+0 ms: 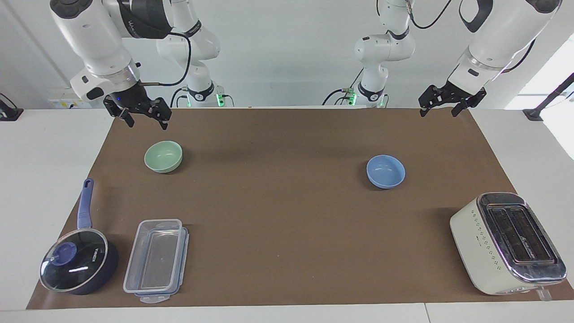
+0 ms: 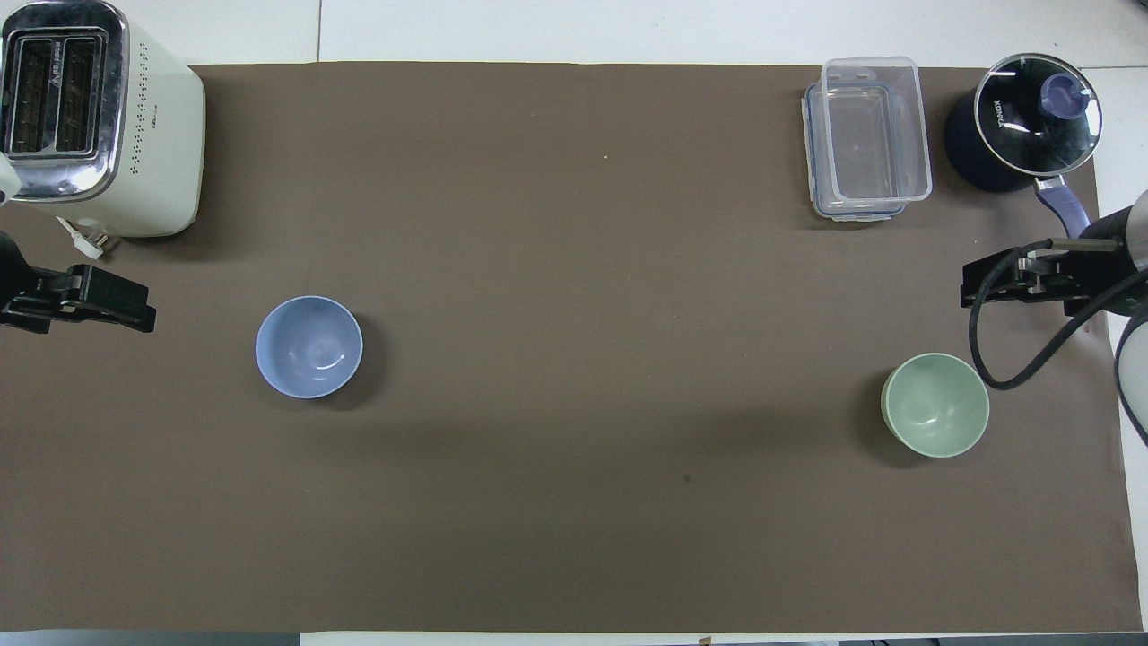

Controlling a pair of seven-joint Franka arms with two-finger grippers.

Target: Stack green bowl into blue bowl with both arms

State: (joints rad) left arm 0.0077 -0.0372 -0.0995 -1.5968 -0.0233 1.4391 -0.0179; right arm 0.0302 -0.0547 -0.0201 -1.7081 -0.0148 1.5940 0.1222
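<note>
The green bowl (image 1: 163,156) (image 2: 935,405) stands upright and empty on the brown mat (image 1: 278,202) toward the right arm's end. The blue bowl (image 1: 385,171) (image 2: 308,346) stands upright and empty toward the left arm's end. The two bowls are far apart. My right gripper (image 1: 147,121) (image 2: 1031,280) hangs open and empty in the air over the mat's edge beside the green bowl, not touching it. My left gripper (image 1: 439,111) (image 2: 85,298) hangs open and empty over the mat at its own end, well apart from the blue bowl.
A cream toaster (image 1: 506,242) (image 2: 90,117) stands farther from the robots than the blue bowl. A clear plastic container (image 1: 154,260) (image 2: 865,139) and a dark blue glass-lidded saucepan (image 1: 78,264) (image 2: 1031,121) stand farther than the green bowl.
</note>
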